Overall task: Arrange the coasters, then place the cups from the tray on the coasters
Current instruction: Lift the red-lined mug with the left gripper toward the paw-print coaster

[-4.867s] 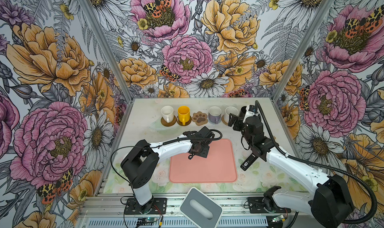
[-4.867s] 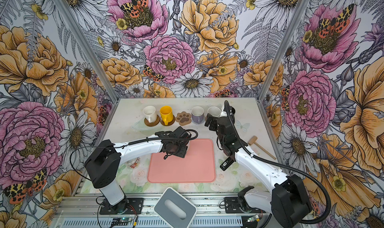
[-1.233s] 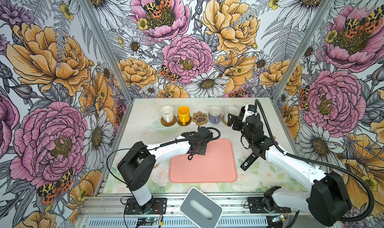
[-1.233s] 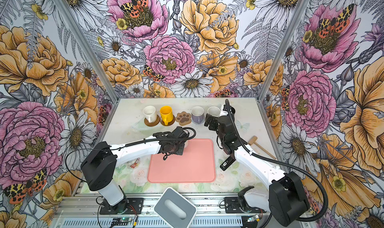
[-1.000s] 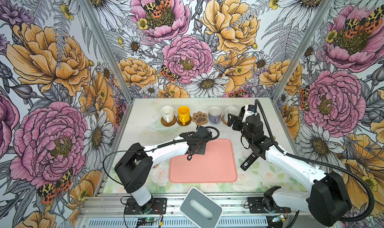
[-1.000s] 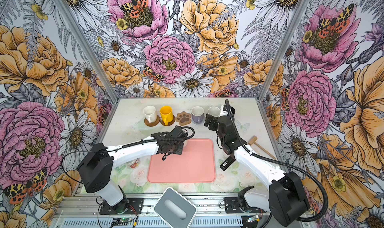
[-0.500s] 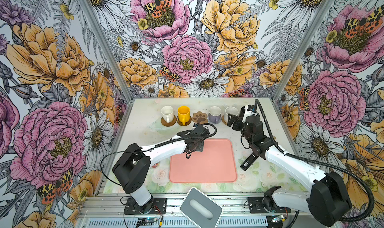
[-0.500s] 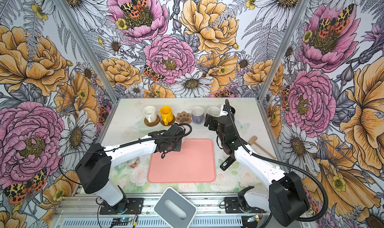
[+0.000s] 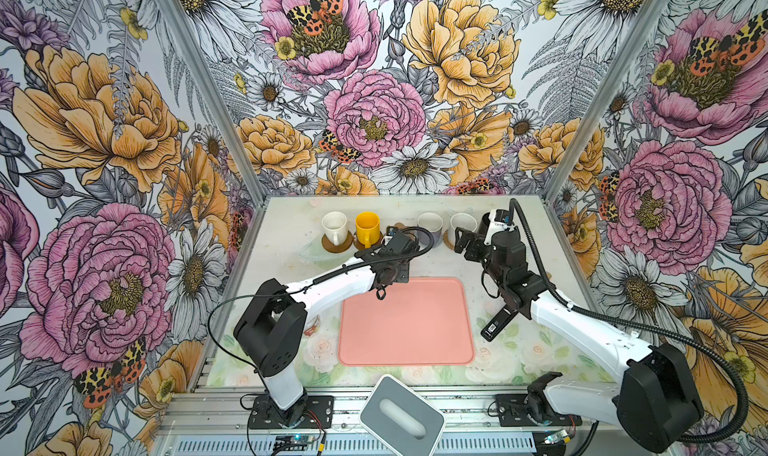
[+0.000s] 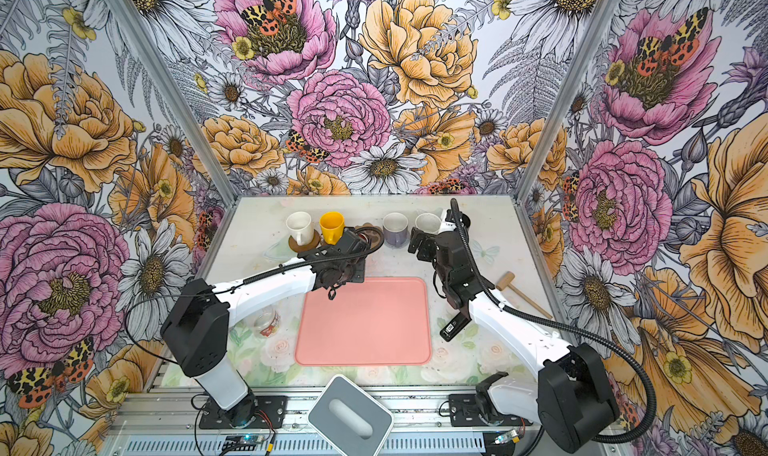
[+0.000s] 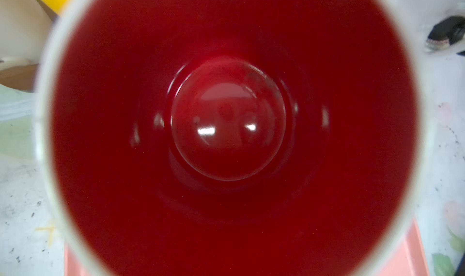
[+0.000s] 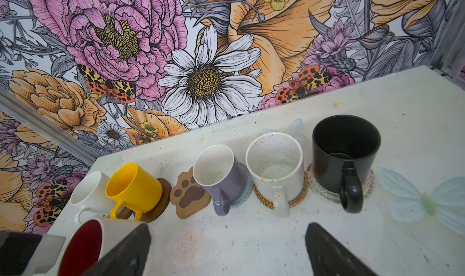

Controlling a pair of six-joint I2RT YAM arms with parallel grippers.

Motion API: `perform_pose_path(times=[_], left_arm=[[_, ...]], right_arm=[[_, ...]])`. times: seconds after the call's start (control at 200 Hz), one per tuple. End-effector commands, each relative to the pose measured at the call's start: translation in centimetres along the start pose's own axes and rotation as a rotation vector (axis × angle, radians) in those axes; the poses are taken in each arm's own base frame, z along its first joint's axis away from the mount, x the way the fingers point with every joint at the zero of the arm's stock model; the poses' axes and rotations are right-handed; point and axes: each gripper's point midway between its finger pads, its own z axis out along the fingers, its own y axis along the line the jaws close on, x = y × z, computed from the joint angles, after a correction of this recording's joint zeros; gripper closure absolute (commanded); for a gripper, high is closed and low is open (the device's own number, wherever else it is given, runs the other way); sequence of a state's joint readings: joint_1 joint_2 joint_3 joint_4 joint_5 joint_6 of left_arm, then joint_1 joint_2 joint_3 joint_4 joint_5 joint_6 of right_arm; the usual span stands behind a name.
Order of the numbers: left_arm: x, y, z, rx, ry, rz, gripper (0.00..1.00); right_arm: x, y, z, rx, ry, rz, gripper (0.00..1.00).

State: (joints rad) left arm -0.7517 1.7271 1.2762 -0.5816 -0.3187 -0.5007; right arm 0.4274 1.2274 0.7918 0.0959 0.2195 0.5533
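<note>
Cups numbered six. Five stood in one row along the far edge of the bench [image 9: 282, 266], each on its own coaster: the cream-white cup [image 12: 88, 189] on a brown disc coaster [image 9: 332, 248], the yellow cup [image 12: 133, 186] on the second brown disc coaster [image 12: 163, 196], the lavender cup [image 12: 219, 176] on the grey-blue woven coaster [image 12: 245, 189], the speckled cup [image 12: 276, 161] on the rattan coaster [image 12: 299, 196], and the black cup [image 12: 347, 146] on the clear lacy coaster [image 12: 367, 184].

The sixth, the red-inside cup [image 12: 85, 244], was clasped by the left gripper [image 9: 400, 241], whose wrist camera looked straight down into its red bowl. It sat between the far left corner of the tray [image 9: 405, 321] and the row. Whether it touched the bench could not be told.

Coasters also numbered six. The paw-print coaster [image 12: 188, 194], between the yellow and lavender cups, lay uncovered.

The right gripper [image 12: 226, 257] stood spread wide with nothing between its fingers [image 12: 332, 254], facing the right end of the row.

The one tray lay mid-bench, toward the near edge. Around it were one clear jar [image 10: 266, 321] near the left edge, one wooden mallet [image 10: 519, 293] near the right edge, and one grey-white box [image 9: 401, 410] just past the near edge.
</note>
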Motion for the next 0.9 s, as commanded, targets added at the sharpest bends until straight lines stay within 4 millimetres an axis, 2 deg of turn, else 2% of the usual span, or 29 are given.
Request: perform_pose_path(times=[0.0,0.145,0.205,0.215,0.24,0.641,0.896], left_arm=[[-4.6,-0.7,-0.4,-0.002,-0.137,-0.015,1.00],[-5.9,-0.5,0.8,-0.016,-0.146,-0.021,1.00],[-6.7,-0.4,0.6,-0.014,-0.159,-0.032,1.00],[-6.1,-0.3,1.7,-0.027,-0.138,-0.023,1.00],[-6.1,-0.2,2.1,-0.032,-0.135,-0.025,1.00],[-7.6,0.3,4.7,-0.028,-0.121,-0.043,1.00],[-8.5,0.0,6.5,-0.008,-0.105,-0.044,1.00]], right_arm=[[0.0,-0.1,0.3,-0.002,0.002,0.000,0.02],[-0.1,-0.2,0.3,0.001,0.001,-0.003,0.02],[0.0,-0.3,0.3,0.004,0.005,-0.005,0.02],[0.0,-0.3,0.3,0.003,0.005,-0.005,0.02],[-0.1,-0.4,0.2,0.007,0.001,-0.005,0.02],[0.0,-0.9,0.2,0.021,0.008,-0.016,0.02],[-0.1,-1.2,0.3,0.028,0.007,-0.016,0.02]])
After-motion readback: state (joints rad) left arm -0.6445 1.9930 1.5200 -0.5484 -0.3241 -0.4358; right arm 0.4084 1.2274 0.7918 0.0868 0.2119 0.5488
